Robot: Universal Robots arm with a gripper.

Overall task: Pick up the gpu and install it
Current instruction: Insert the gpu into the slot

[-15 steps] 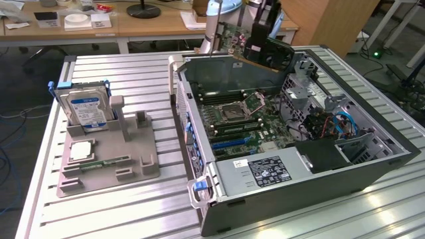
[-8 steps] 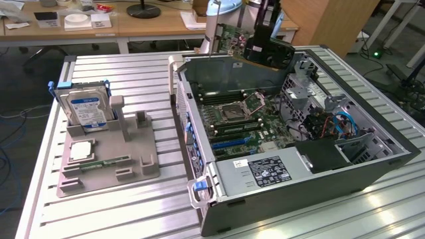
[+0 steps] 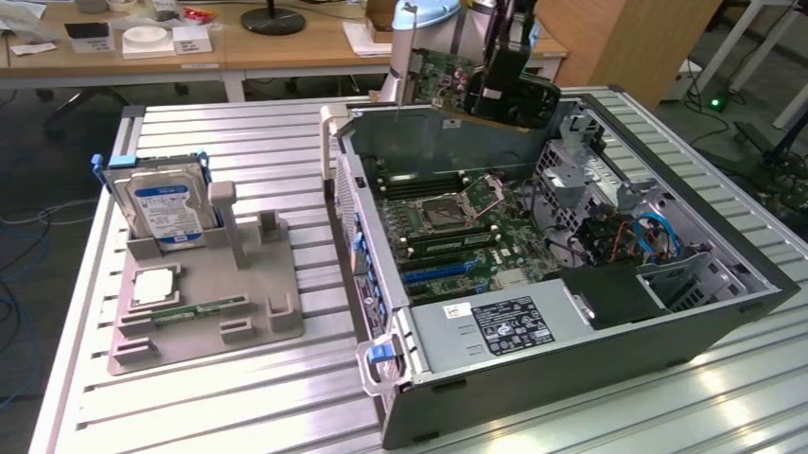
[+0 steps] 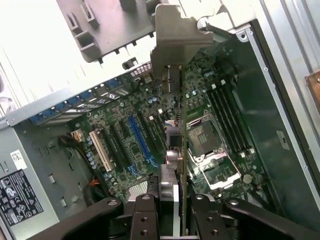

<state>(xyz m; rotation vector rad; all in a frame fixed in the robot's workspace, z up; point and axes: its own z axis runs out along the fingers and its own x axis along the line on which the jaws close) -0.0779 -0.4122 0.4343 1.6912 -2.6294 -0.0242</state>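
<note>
The gpu (image 3: 452,80) is a green card with a black cooler and a silver bracket (image 3: 407,68) at one end. It hangs in the air over the back edge of the open computer case (image 3: 707,322), and my gripper (image 3: 501,87) is shut on it. In the wrist view the gpu (image 4: 183,125) runs edge-on away from the gripper (image 4: 172,202), bracket (image 4: 175,42) at the far end. Below it lies the motherboard (image 4: 125,120) with its blue expansion slot (image 4: 141,142); the card is well above the slots.
A grey fixture (image 3: 253,312) on the exterior view's left holds a blue-labelled hard drive (image 3: 165,203), a processor chip (image 3: 154,286) and a memory stick (image 3: 196,310). Inside the case are the power supply (image 3: 505,326), the processor socket (image 3: 448,213) and blue cables (image 3: 657,236).
</note>
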